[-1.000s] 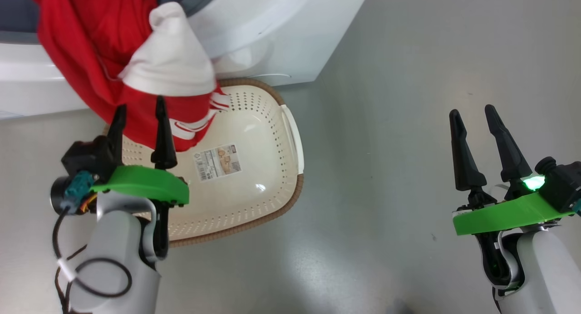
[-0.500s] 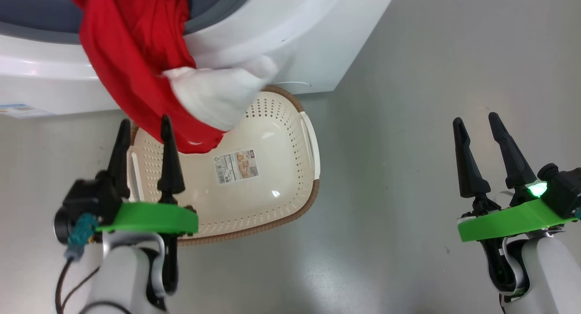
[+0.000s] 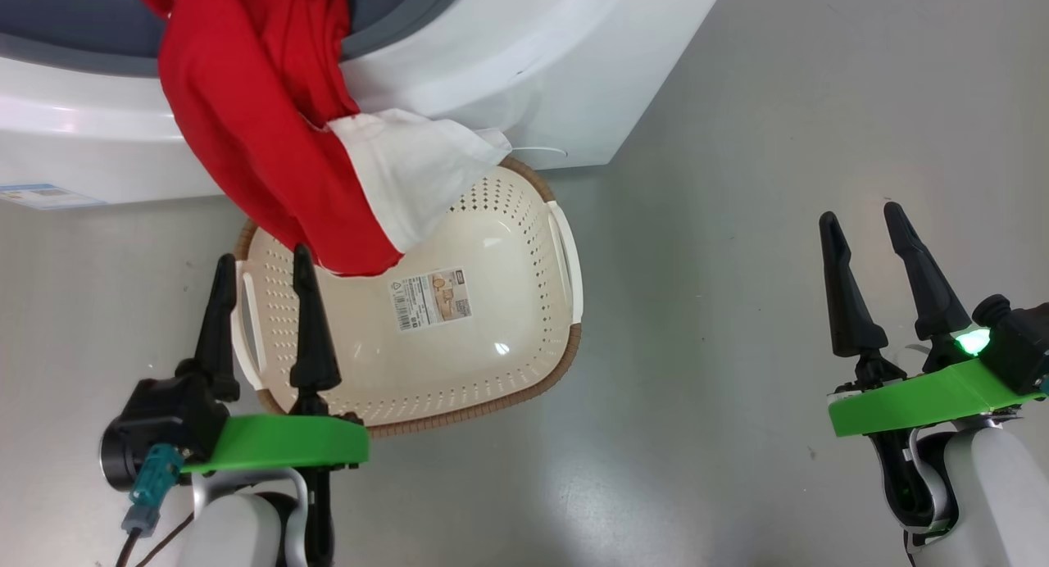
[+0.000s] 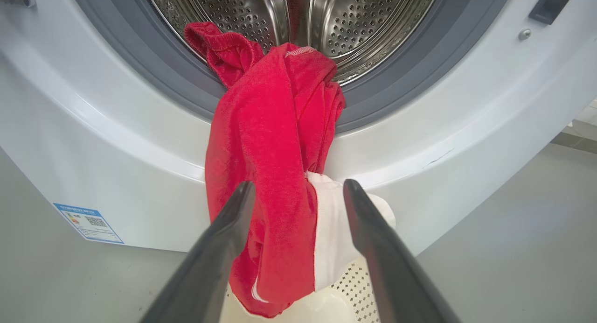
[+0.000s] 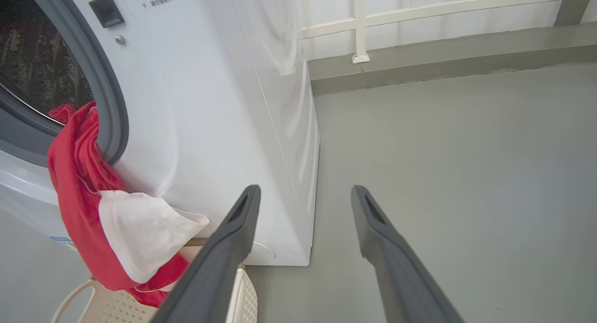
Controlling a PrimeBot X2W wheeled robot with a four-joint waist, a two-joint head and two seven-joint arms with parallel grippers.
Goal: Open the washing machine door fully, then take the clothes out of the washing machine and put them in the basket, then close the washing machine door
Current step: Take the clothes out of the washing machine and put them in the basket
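Observation:
The red and white clothes (image 3: 246, 141) hang out of the washing machine (image 3: 524, 75) over its grey ring, and their lower end dangles into the cream basket (image 3: 565, 362) on the floor. My left gripper (image 3: 262, 256) is open over the basket's left end, just below the cloth, and holds nothing. In the left wrist view the clothes (image 4: 270, 173) hang from the steel drum (image 4: 364, 24) beyond my open left gripper (image 4: 299, 185). My right gripper (image 3: 860, 215) is open over bare floor, far right. The washing machine door is out of view.
A blue label (image 3: 41, 197) sits low on the machine's front. Grey floor (image 3: 737, 305) spreads to the right of the basket and machine. In the right wrist view a white railing (image 5: 359, 33) and a low kerb run behind the machine.
The head camera shifted. My left gripper drew back from the clothes toward the basket's near left end. The white panel dropped and now hangs flat. My right gripper barely moved.

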